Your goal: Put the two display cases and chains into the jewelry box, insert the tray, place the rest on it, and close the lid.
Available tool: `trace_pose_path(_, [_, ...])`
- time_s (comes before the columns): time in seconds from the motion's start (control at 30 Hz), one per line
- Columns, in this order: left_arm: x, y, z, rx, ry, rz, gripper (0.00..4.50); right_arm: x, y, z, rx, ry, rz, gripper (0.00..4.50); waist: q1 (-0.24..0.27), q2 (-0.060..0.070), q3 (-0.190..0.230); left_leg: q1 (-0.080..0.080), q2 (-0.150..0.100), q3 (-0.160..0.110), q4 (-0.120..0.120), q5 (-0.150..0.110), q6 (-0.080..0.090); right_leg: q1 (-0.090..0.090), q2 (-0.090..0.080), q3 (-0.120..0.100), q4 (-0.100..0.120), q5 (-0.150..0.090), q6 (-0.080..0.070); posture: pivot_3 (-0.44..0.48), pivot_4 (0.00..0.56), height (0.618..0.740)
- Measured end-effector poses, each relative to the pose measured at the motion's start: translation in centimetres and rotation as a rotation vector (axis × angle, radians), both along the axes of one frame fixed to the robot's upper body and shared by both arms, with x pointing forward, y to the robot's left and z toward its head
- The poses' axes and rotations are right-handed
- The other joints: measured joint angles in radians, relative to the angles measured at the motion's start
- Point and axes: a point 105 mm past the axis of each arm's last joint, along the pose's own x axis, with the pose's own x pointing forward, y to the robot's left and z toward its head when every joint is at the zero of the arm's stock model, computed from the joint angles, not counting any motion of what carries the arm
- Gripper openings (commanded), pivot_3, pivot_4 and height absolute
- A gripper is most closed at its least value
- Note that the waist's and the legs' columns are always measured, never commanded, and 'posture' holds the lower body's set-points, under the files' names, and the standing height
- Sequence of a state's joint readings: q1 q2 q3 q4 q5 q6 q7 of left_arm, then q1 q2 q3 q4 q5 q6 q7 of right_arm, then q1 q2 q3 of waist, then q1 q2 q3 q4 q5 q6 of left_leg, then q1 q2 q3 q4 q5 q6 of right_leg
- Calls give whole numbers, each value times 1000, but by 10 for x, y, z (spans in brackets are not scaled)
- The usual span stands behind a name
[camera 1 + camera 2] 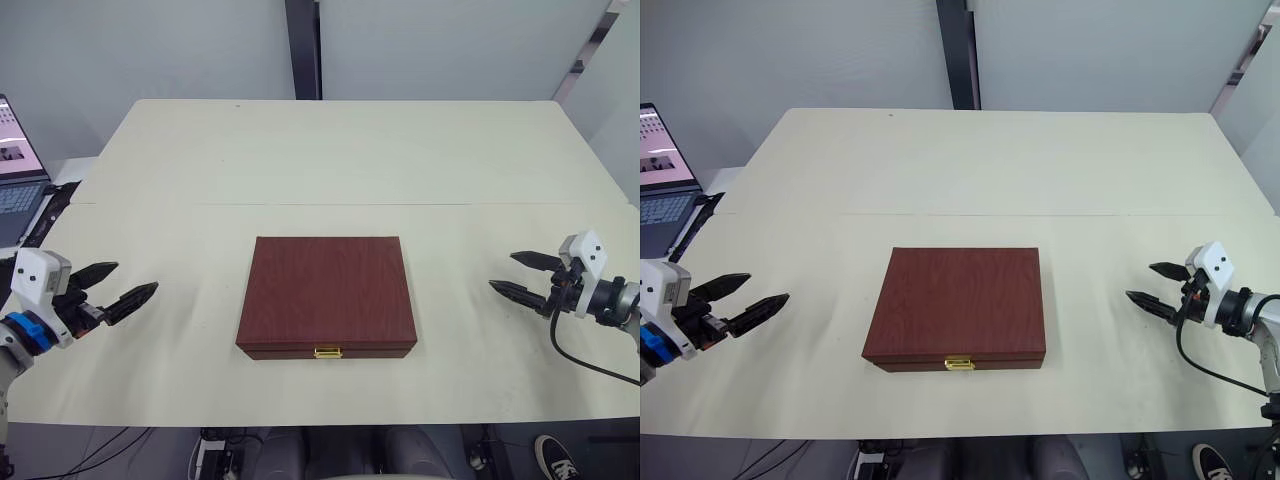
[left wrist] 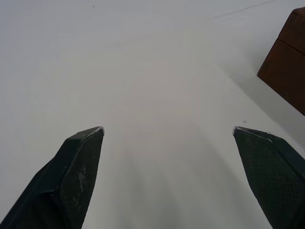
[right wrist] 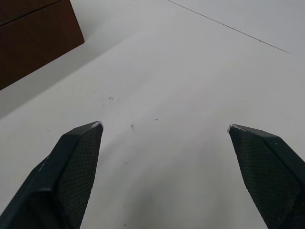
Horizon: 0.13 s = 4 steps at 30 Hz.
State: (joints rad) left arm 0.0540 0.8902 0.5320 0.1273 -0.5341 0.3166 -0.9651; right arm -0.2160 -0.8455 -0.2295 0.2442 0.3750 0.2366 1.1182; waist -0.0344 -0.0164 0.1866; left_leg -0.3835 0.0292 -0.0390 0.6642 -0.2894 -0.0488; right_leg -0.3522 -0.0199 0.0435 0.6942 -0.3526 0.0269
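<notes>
A dark reddish-brown wooden jewelry box (image 1: 327,296) lies flat near the front middle of the cream table, lid shut, with a small gold clasp (image 1: 328,352) on its front edge. My left gripper (image 1: 128,282) hovers open over the table well to the box's left, nothing between its fingers. My right gripper (image 1: 511,273) is open well to the box's right, also holding nothing. A corner of the box (image 2: 287,67) appears in the left wrist view, and a box corner (image 3: 33,38) in the right wrist view. The display cases, chains and tray are out of view.
An open laptop (image 1: 18,175) sits off the table's left edge on a lower surface. A seam (image 1: 350,204) crosses the table behind the box. Grey partition panels stand behind the table's far edge.
</notes>
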Motion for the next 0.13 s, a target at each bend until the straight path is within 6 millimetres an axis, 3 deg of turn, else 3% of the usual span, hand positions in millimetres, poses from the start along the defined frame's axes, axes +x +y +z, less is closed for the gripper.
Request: trace_pose_path(0.13, [1,-2,0,-7,15,-6,4500,0,0,1,-2,-6,0,4462,0,0,0,0,0,0,0,0,0,0,0,0,1,0,0,0,150,740])
